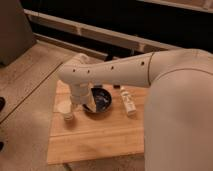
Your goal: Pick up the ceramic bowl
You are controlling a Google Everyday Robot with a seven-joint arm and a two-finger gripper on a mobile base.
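The ceramic bowl (102, 101) is round, shallow and glossy dark with pale glints inside. It sits on the wooden table (95, 137) near its far middle. My white arm reaches across from the right and bends down over the bowl's left rim. The gripper (85, 104) is at the bowl's left edge, between the bowl and the small white cup (65, 109), mostly hidden by the wrist.
A slim white bottle (127, 102) lies right of the bowl. The white cup stands left of it. The table's near half is bare wood. A speckled floor (30, 75) lies to the left, with a dark railing behind.
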